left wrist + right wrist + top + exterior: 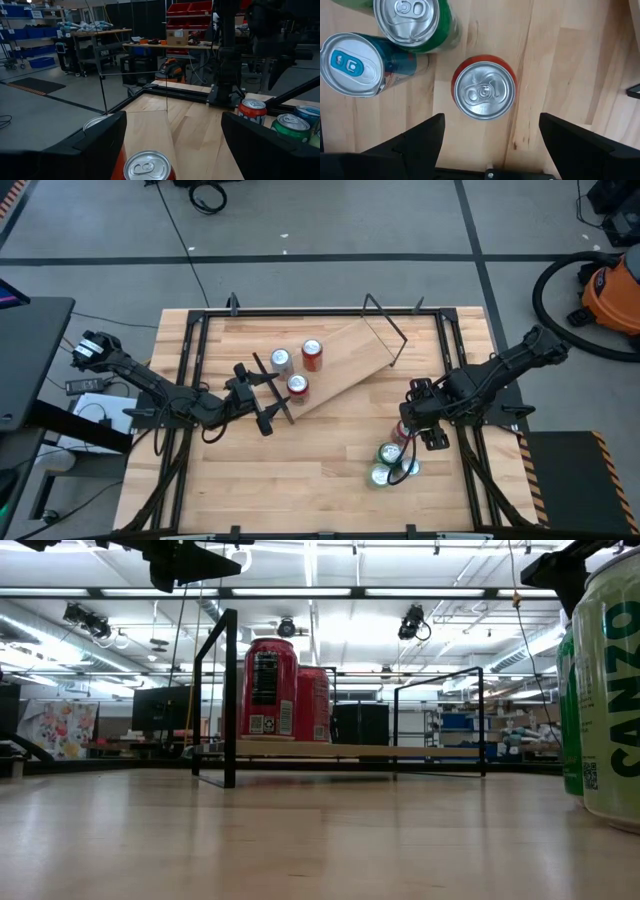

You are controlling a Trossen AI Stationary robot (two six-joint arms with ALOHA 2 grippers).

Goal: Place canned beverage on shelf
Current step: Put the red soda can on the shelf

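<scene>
The shelf (345, 360), a light-wood plank with black rod frames, lies slantwise at the table's far middle. Three cans stand upright on its left end: a silver-topped one (281, 360) and two red ones (312, 355) (297, 387). My left gripper (276, 392) is open, level, its fingers pointing toward the nearest red can (148, 167), short of it and higher than its top. My right gripper (416, 422) is open and points down above a red can (484, 92) that stands on the tabletop, clear of it.
A green can (415, 20) and a teal can (355, 62) stand beside the red can under my right gripper; the high view shows this cluster (392, 463) at the near right. The shelf's right part (370, 345) is bare plank. Black frame rails (190, 380) edge the table.
</scene>
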